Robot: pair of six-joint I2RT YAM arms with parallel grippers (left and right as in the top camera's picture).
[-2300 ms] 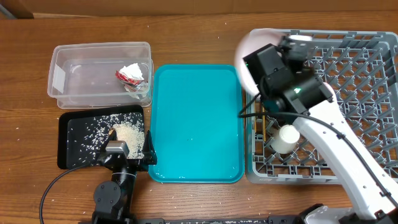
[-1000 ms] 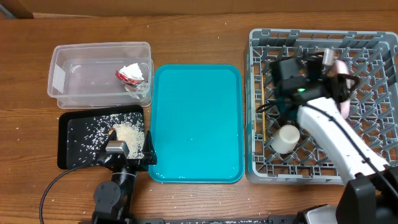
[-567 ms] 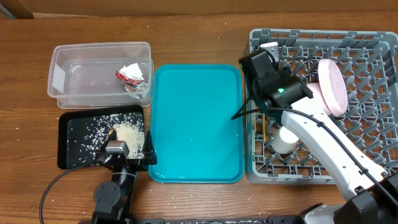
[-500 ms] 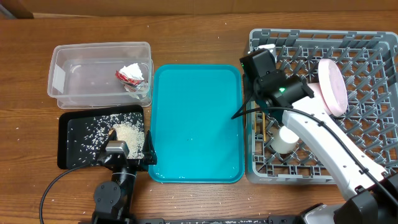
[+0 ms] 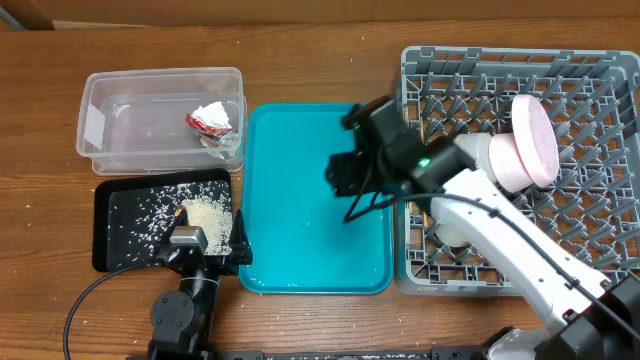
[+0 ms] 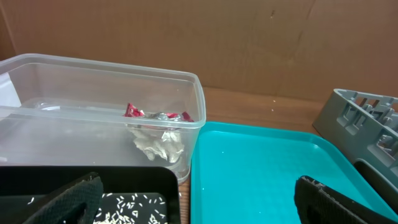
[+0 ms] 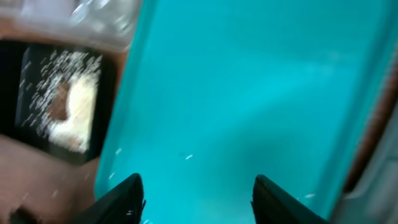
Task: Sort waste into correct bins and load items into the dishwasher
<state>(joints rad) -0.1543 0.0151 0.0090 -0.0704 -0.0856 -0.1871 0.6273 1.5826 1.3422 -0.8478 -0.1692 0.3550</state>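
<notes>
Right pincer (image 7: 198, 198) hovers spread above teal tray (image 7: 249, 93).

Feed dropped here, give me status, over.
Left pincer open by black tray. Right pincer open, empty, above teal tray. Pink plate standing in rack. Nothing in the way.

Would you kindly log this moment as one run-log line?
right gripper: open, empty, over teal tray | pink plate: standing in rack | left gripper: open
</notes>
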